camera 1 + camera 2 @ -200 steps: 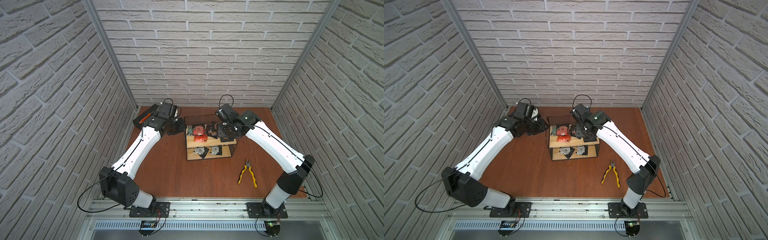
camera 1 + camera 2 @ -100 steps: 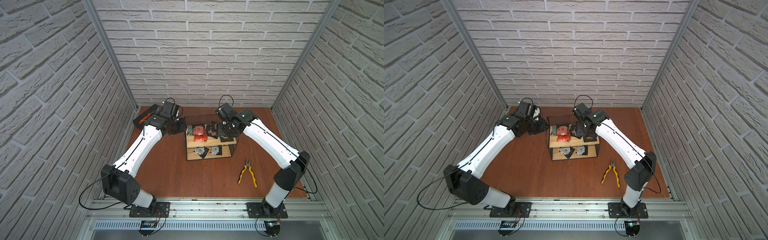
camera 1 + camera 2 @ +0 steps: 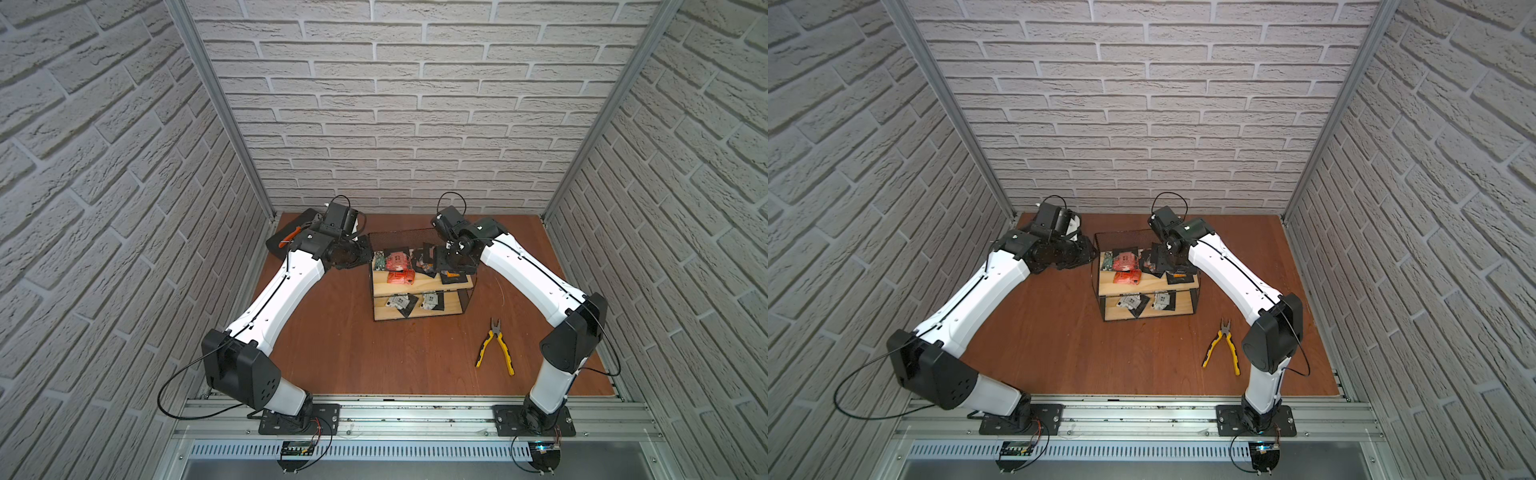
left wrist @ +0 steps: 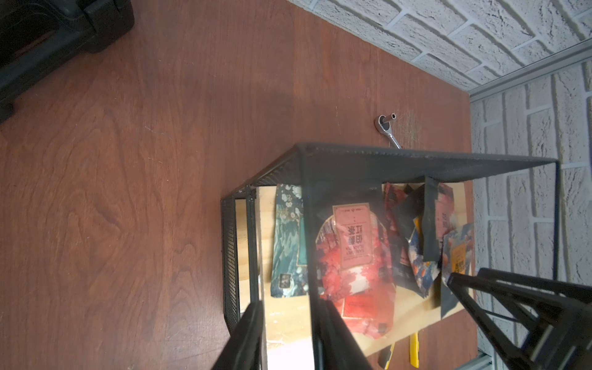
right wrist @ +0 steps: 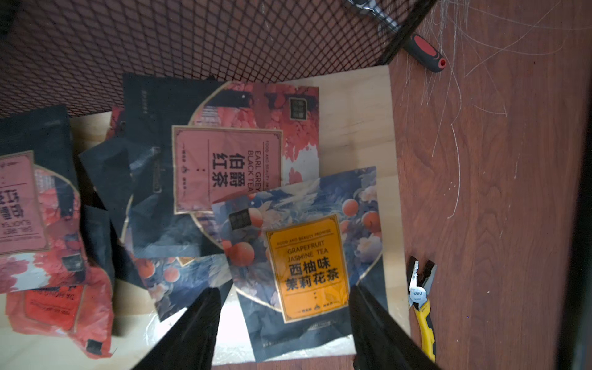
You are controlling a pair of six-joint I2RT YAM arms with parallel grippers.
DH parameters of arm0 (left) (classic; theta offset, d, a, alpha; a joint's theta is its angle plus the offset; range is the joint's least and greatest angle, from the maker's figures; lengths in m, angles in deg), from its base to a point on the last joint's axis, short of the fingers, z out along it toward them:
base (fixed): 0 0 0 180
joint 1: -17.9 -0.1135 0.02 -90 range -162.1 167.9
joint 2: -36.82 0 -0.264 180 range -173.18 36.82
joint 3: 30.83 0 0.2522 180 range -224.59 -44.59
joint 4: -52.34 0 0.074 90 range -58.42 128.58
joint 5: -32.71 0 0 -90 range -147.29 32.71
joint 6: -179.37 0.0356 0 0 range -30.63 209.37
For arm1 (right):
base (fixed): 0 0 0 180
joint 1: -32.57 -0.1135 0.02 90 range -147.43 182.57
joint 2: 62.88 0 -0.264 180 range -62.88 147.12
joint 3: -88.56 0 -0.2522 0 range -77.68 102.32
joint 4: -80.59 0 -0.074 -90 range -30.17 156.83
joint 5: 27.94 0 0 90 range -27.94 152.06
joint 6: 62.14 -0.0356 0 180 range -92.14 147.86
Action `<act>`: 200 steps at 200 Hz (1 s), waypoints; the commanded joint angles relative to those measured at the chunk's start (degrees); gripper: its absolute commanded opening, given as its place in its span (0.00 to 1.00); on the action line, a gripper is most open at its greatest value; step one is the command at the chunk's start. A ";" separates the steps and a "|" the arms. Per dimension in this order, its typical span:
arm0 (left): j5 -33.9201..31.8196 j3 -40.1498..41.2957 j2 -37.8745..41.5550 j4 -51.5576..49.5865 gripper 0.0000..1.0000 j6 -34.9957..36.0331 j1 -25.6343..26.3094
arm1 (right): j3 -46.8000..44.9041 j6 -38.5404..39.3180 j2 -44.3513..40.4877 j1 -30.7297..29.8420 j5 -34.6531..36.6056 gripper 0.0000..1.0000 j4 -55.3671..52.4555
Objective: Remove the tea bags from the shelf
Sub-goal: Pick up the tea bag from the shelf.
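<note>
Right gripper [image 5: 283, 290] hangs wide open over the orange-labelled sachet [image 5: 307, 266] on the upper board of the shelf [image 3: 424, 286], and the left gripper [image 4: 290, 304] stands narrowly open at the opposite end, holding nothing. No tea bags [image 3: 397, 262] lie on the table [image 3: 353, 353] yet; all are on the two tiers. Mesh [image 5: 224, 38] closes the back, so I judge the open front gives the exit room.

The left arm [image 3: 286, 291] and right arm [image 3: 523, 270] stretch from their near bases toward the far middle. The left gripper [image 4: 288, 339] has its jaws partly apart, and the right gripper [image 5: 282, 333] has its jaws spread wide.
</note>
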 commanded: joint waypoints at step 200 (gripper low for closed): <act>-0.47 -1.72 0.14 -0.02 0.33 1.08 0.25 | -5.69 0.25 -3.37 0.17 -0.81 0.19 1.21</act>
